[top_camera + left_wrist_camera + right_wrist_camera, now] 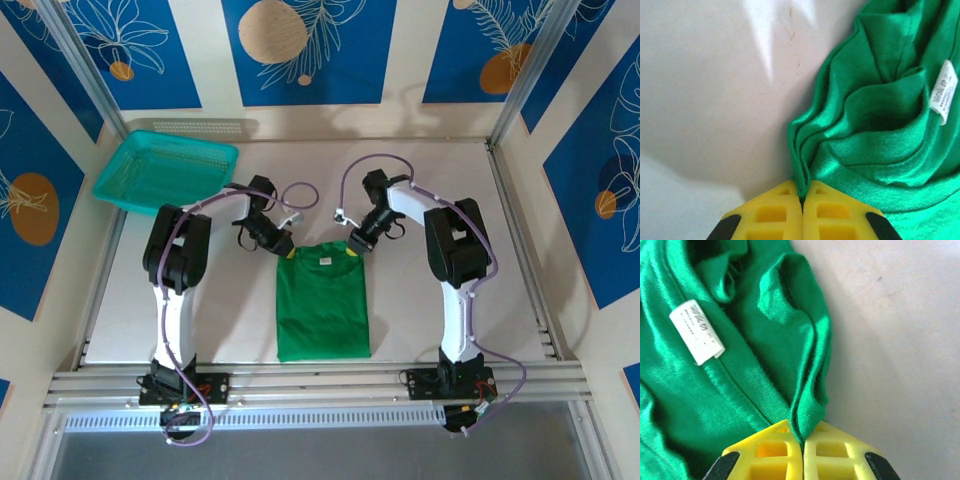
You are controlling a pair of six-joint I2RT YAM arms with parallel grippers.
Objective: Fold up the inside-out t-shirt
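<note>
White tabletop [420, 330], walled round with cream panels and blue leaf-print panels [300, 60]. The landmark is the bright green cloth t-shirt [322, 305], which lies flat in the middle of the table between the two arms. It forms a narrow rectangle with its collar end away from the arm bases.

Well off to the shirt's far left sits a teal plastic mesh basket [165, 172], at the table's corner.

The left gripper [283, 250] is at the shirt's far-left corner. In the left wrist view the yellow fingers [770, 215] are pressed together, with a stacked fold of the green cloth [875, 140] clamped in the seam between them. Layered edges fan up from the pinch.

A small pale neck label [323, 262] sits at the collar, midway along the shirt's far edge. It also shows in the left wrist view [944, 92], with printing too fine to read.

The right gripper [352, 247] is at the shirt's far-right corner. In the right wrist view the yellow fingers [770, 450] are clenched on a doubled ridge of cloth [715, 390] beside the ribbed collar band. The label [697, 331] lies left of that pinch.
</note>
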